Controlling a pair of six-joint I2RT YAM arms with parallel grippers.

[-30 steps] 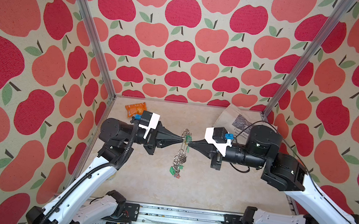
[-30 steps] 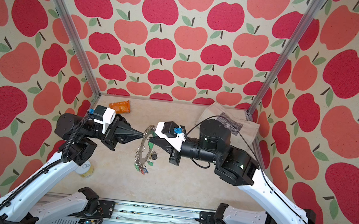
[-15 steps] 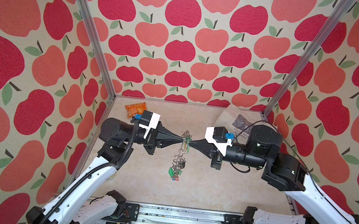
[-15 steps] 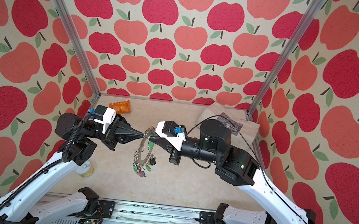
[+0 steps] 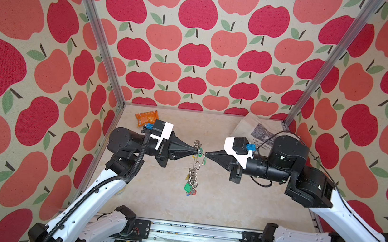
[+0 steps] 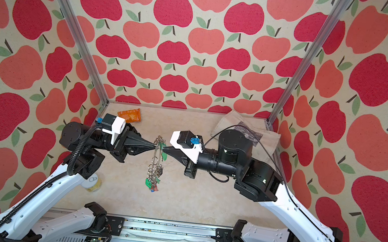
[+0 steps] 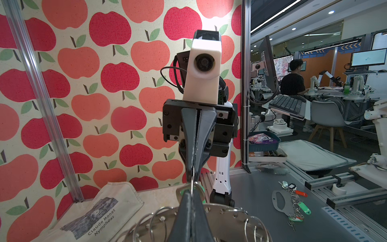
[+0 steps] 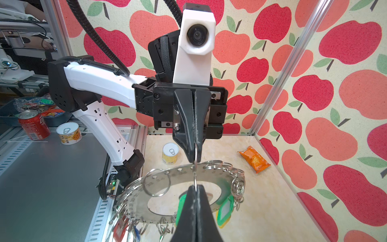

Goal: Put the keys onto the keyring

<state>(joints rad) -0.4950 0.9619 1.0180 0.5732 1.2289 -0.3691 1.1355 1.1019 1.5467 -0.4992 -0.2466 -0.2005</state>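
Note:
The keyring (image 5: pixel 194 167) (image 6: pixel 156 158) is a flat grey metal disc that hangs on edge in the air between my two arms. Its rim carries many wire rings. Keys with green, red and blue tags (image 5: pixel 189 187) (image 6: pixel 151 184) dangle from its lower end. My left gripper (image 5: pixel 195 150) (image 8: pixel 194 161) is shut on one small wire ring (image 8: pixel 195 174) at the disc's rim. My right gripper (image 5: pixel 205 153) (image 8: pixel 195 187) is shut on the same ring from the opposite side, inside the disc's hole. A green tag (image 8: pixel 225 209) and a yellow one hang close by.
An orange foil packet (image 5: pixel 146 117) lies at the back left of the floor. A printed cloth bag (image 5: pixel 254 131) leans in the back right corner. A small yellow can (image 6: pixel 92 182) stands under my left arm. Apple-patterned walls close three sides.
Both grippers stay tip to tip on the ring. My right arm has shifted slightly to the right, and the hanging keyring has turned and swayed.

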